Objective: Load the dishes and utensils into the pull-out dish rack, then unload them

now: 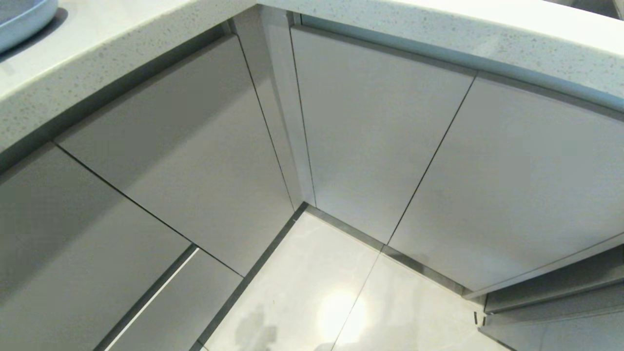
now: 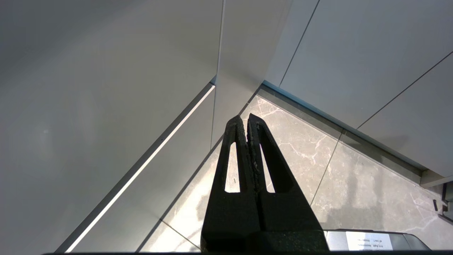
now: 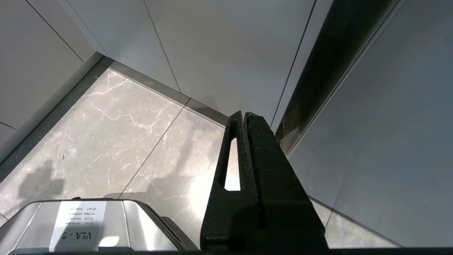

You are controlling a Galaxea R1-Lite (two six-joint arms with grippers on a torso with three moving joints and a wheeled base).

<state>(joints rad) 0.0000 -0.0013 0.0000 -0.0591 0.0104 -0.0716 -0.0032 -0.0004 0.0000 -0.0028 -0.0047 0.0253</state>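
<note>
Grippers both idle, neither in the head view. Left gripper (image 2: 246, 118), black with slotted fingers, shows in the left wrist view at bottom centre, fingers pressed together, nothing between them, hanging over the pale marbled tile floor (image 2: 354, 184). Right gripper (image 3: 244, 115), same black build, sits at bottom centre of the right wrist view, fingers also pressed together and empty, above the same floor. Silver metal robot base with a white label (image 3: 78, 223) fills the lower left of the right wrist view; its edge also shows at the lower right of the left wrist view.

Flat grey handleless cabinet fronts (image 1: 380, 131) meet in an inside corner at centre frame of the head view, all closed along the left and middle; at the lower right of the frame one grey panel (image 1: 555, 287) stands slightly out from the line of the others. Pull-out dish rack wire basket not visible in any view. White speckled stone countertop (image 1: 438, 29) runs across the top of the head view. Rim of a pale blue round dish (image 1: 24, 17) sits on that countertop at the extreme upper left, mostly cut off by the frame edge; cannot tell whether plate or bowl. No utensils in view.
</note>
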